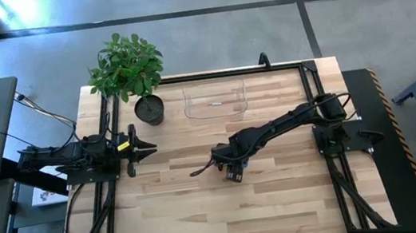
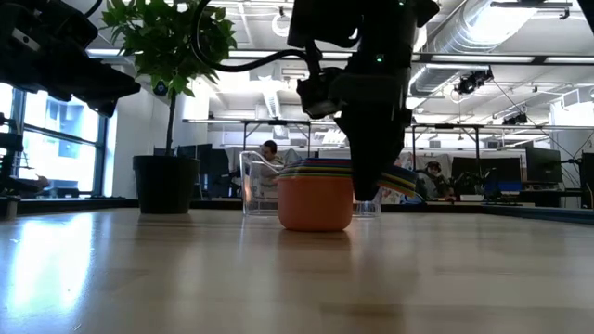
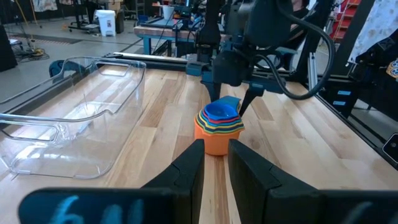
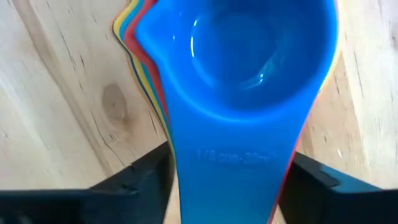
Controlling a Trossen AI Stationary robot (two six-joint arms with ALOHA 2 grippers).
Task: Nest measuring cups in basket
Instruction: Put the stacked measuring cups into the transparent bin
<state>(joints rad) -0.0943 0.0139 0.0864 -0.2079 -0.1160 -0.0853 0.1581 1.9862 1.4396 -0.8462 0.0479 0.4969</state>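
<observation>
The measuring cups sit nested in one stack (image 3: 219, 127), orange outermost (image 2: 314, 204), blue innermost (image 4: 261, 56). The stack's base is on the table near its middle. My right gripper (image 1: 233, 169) reaches down over the stack's handle side (image 2: 371, 176) and is closing on the handles. The clear basket (image 1: 215, 103) stands toward the far edge, beyond the stack (image 3: 74, 118). My left gripper (image 1: 152, 148) waits at the table's left side, level and pointing at the stack (image 3: 216, 146), its fingers a narrow gap apart. My right gripper has the stacked handles (image 4: 233, 155) between its two fingers, one on each side edge, with the blue handle on top. The fingers (image 4: 146, 174) come from above, pointing down, across the handles. The stack stands upright with the orange cup's base on the table.
A dark pot with a leafy plant (image 1: 149, 108) stands left of the basket near the far edge (image 2: 165, 184). A dark frame rail (image 1: 210, 73) runs along the table's sides. Bare wood lies on the near half (image 1: 229, 218).
</observation>
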